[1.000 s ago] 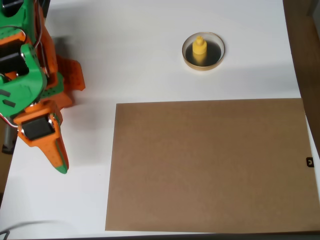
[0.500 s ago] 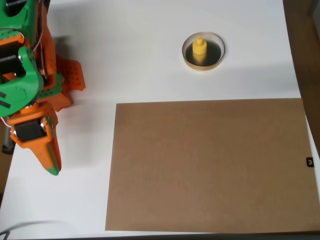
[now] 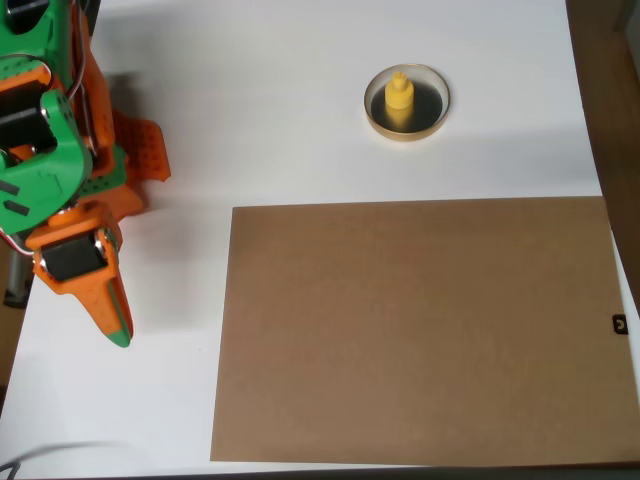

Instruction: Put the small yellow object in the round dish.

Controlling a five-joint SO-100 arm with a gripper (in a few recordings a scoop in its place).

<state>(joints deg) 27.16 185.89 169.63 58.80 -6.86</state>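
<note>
My gripper [image 3: 115, 325] is closed and empty, far from the small yellow piece [image 3: 399, 98] standing in the dish [image 3: 407, 133]; it looks light, stiff, best pinched at its narrow knob

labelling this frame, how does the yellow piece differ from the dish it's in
The yellow piece is bright yellow; the dish has a tan rim and dark inside. The piece is far smaller than the dish. The piece stands upright with a knob on top; the dish is flat and shallow. Both look round from overhead.
</note>
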